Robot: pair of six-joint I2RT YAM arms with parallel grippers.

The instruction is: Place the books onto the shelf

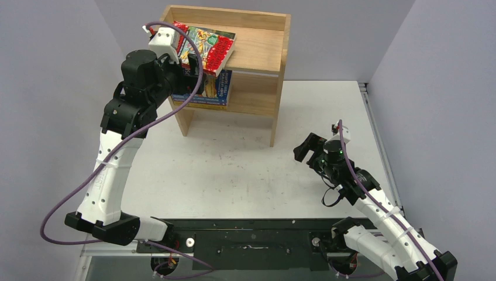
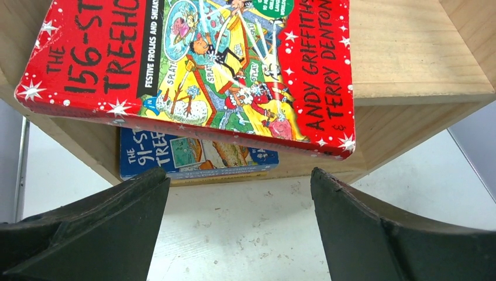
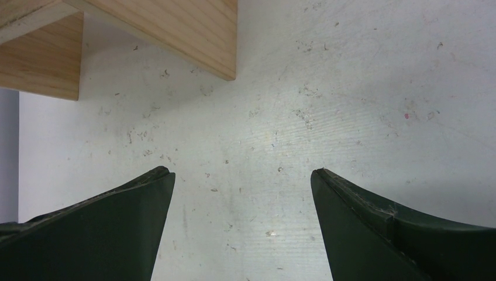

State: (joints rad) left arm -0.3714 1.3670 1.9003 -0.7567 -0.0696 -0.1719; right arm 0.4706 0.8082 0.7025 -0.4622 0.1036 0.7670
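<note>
The wooden shelf (image 1: 257, 52) stands at the back of the table. A red-bordered book (image 1: 213, 47) lies flat on its rimmed top, and its front corner juts over the edge. On the inner shelf a blue book (image 1: 221, 86) lies on a yellow-edged one (image 1: 205, 104). My left gripper (image 1: 196, 70) hovers open just in front of these books and holds nothing. The left wrist view shows the red-bordered book (image 2: 193, 70), the blue book (image 2: 193, 155) and the shelf (image 2: 409, 47) beyond the left gripper (image 2: 240, 181). My right gripper (image 1: 313, 149) is open and empty above the table. The right gripper (image 3: 243, 175) faces the shelf's foot (image 3: 175, 29).
The white table (image 1: 234, 170) is scuffed, with a metal edge along its right side (image 1: 380, 146). Grey walls close in at the back and on both sides. A black base rail (image 1: 245, 240) runs along the near edge between the arm mounts.
</note>
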